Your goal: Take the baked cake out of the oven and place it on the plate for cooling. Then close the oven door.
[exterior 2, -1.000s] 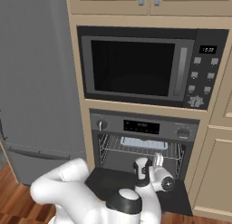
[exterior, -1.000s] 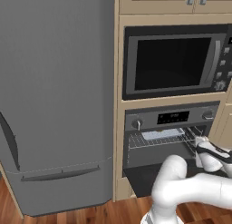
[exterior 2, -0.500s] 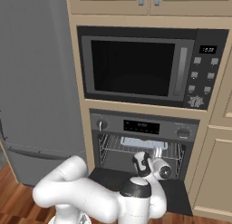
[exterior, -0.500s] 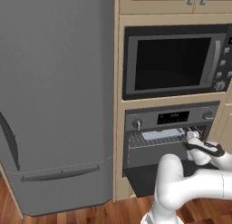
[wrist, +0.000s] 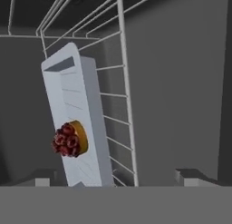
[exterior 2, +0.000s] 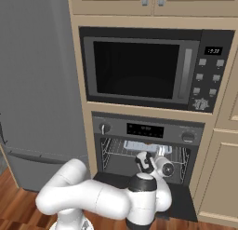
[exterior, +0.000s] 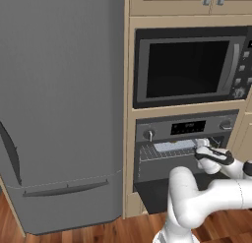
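Inside the oven (exterior 2: 148,131), the cake (wrist: 69,139) sits on a tray (wrist: 74,123) over the rack (wrist: 124,82). Just before it, the gripper (exterior: 203,146) gapes wide, empty. A slanted approach could snag the rack or push the cake aside.

Flat, even rendered light fills both base views, soft-edged and slightly blurry, with no glare. Ahead of the open claw (wrist: 115,177), the black and steel oven's cavity (wrist: 181,82) is dim grey; the pale grey rectangular tray (wrist: 74,123) stays readable.
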Robot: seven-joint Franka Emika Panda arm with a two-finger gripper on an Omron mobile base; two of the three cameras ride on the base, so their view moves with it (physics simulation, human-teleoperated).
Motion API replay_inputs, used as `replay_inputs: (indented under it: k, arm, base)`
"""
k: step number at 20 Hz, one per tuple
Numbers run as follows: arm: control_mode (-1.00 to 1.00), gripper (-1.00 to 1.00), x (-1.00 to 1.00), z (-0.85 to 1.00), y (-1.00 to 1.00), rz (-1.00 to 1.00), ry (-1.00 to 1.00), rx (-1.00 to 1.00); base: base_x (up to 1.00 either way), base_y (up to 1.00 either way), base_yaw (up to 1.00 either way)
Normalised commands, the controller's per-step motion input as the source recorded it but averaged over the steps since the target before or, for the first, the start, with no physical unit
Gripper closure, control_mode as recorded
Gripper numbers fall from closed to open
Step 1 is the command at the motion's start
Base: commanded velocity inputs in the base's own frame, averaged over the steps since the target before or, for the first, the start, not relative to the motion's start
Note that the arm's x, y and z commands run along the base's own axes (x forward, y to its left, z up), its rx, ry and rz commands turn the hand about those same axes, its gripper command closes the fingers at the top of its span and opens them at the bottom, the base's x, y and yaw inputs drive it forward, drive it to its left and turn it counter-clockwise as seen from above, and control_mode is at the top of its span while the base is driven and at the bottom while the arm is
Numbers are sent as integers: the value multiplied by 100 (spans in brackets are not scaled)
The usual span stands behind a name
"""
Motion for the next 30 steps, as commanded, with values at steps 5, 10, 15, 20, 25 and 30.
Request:
replay_inputs:
  k: [5, 10, 15, 20, 25, 30]
  arm:
    - [-100, -100, 8, -40, 0, 0, 0, 0]
    - [-100, -100, 0, -37, 0, 0, 0, 0]
    - [-100, -100, 0, -21, 0, 0, 0, 0]
    - [-100, -100, 0, -19, 0, 0, 0, 0]
    - [-100, -100, 0, -22, 0, 0, 0, 0]
    - [-100, -100, 1, -9, 0, 0, 0, 0]
  base:
    - [0, 0, 0]
    - [0, 0, 0]
    - [0, 0, 0]
    - [0, 0, 0]
    - [0, 0, 0]
    - [0, 0, 0]
